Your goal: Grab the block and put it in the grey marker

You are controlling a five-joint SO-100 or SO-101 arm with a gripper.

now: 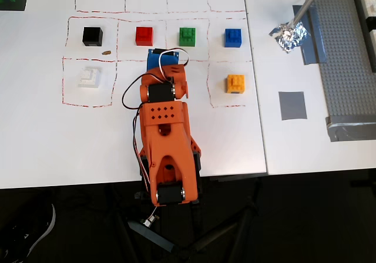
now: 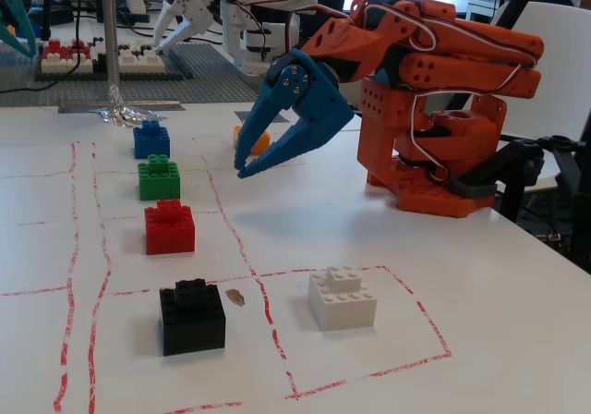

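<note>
Nearest the fixed camera sits a black block (image 2: pixel 192 316), with a white block (image 2: pixel 342 298) beside it inside a red-lined square. Further back the blue pincer (image 2: pixel 243 168) hangs above the table with its two fingers closed together and nothing between them, tips pointing down toward the sheet. From overhead the orange arm (image 1: pixel 164 134) covers most of the pincer, so only a blue edge shows there. Behind the fingers in the fixed view an orange-yellow block (image 2: pixel 251 138) is mostly hidden; overhead it sits clear in its own square (image 1: pixel 235 83). Left of the pincer in the fixed view runs a row of blocks: red (image 2: pixel 169 227), green (image 2: pixel 159 176), then the blue block (image 2: pixel 150 140) at the far end. Overhead, the blue block (image 1: pixel 233 37) stands upright, studs up, squared to the red lines, with no clear long axis, and with open sheet on every side. To its right overhead, past the sheet's edge, lie crumpled foil (image 1: pixel 289 36) at the foot of a metal rod and, lower, the grey marker (image 1: pixel 292 105), flat with bare table around it. Grey studded plates (image 1: pixel 346 57) border the table's right side, cut off by the frame.
</note>
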